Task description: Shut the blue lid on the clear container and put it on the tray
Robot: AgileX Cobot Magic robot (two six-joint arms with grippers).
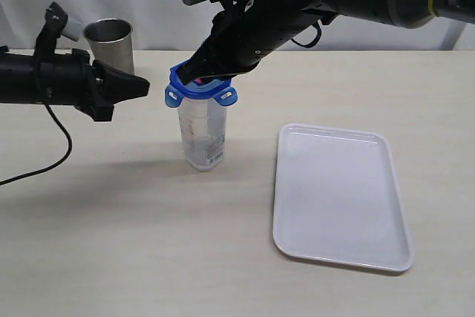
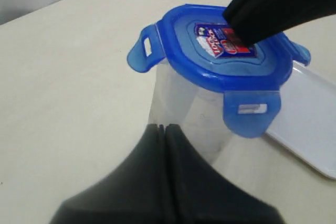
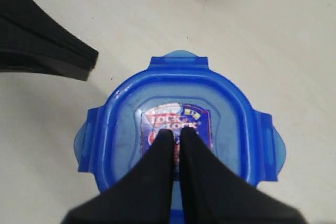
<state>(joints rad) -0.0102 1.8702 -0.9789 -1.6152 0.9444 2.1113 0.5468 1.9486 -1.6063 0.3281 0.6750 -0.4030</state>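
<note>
Right wrist view is showing the blue lid (image 3: 176, 95) sitting on the clear container (image 1: 202, 135), its four flaps sticking outward, not yet snapped down. The right gripper (image 3: 177, 134), jaws pinched together and empty, is apparently pressing its tips on the lid's label, probably to seat it. The left gripper (image 1: 141, 88), likewise closed on nothing, is hovering just beside the container, perhaps to steady it. The tray (image 1: 338, 198) is lying nearby; a steel cup (image 1: 109, 38) is standing behind.

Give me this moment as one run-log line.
lid: on container, flaps flared out | right end effector: shut, tip on lid centre | left end effector: shut, beside container | container: off tray
</note>
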